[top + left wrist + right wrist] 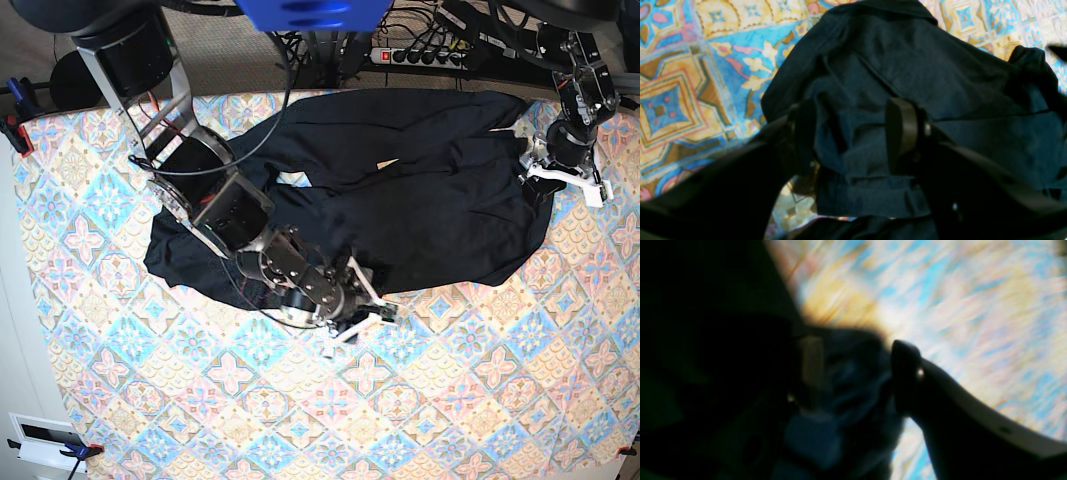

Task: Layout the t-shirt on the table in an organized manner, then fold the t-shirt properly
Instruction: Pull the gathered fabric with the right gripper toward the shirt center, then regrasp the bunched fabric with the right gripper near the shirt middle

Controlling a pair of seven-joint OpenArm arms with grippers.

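Observation:
The black t-shirt (400, 190) lies spread but rumpled across the far half of the patterned table (480, 400). My right gripper (365, 320) is at the shirt's near hem. In the blurred right wrist view its jaws stand apart, with bunched t-shirt (853, 383) between the fingers (905, 373). My left gripper (552, 165) is over the shirt's far right edge. In the left wrist view the left gripper (853, 133) is open, well above folds of the t-shirt (907, 60) that fill the gap between its fingers (902, 130).
A power strip (420, 55) and cables run behind the table's far edge. Clamps (15, 105) hold the cloth at the left edge. Bare patterned table (673, 100) shows right of the left gripper and across the near half in the base view.

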